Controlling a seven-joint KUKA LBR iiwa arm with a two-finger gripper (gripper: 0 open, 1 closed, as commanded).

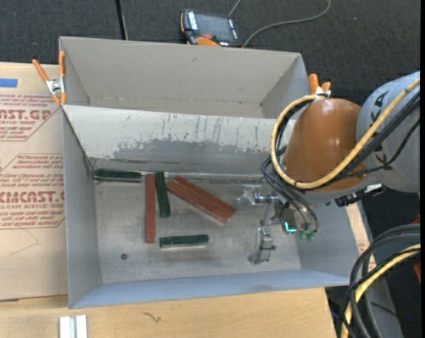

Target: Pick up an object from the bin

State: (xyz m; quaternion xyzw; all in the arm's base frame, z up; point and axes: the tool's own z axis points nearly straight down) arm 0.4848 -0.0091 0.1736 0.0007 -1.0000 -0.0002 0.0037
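Observation:
My gripper (pixel 262 248) hangs low over the bin floor at the right side, below the arm's orange cover, with bare floor under it. On its left is a dark green bar (pixel 184 241) lying flat and pointing left to right. A longer red-brown bar (pixel 200 198) lies slantwise above that one, its lower right end closest to the gripper. I see nothing held in the gripper.
Further left, a second red-brown bar (pixel 150 208) lies lengthwise with a short dark green bar (pixel 162 196) beside it. Another dark green bar (pixel 117 176) rests against the back wall at the left. The bin's right wall is close beside the gripper.

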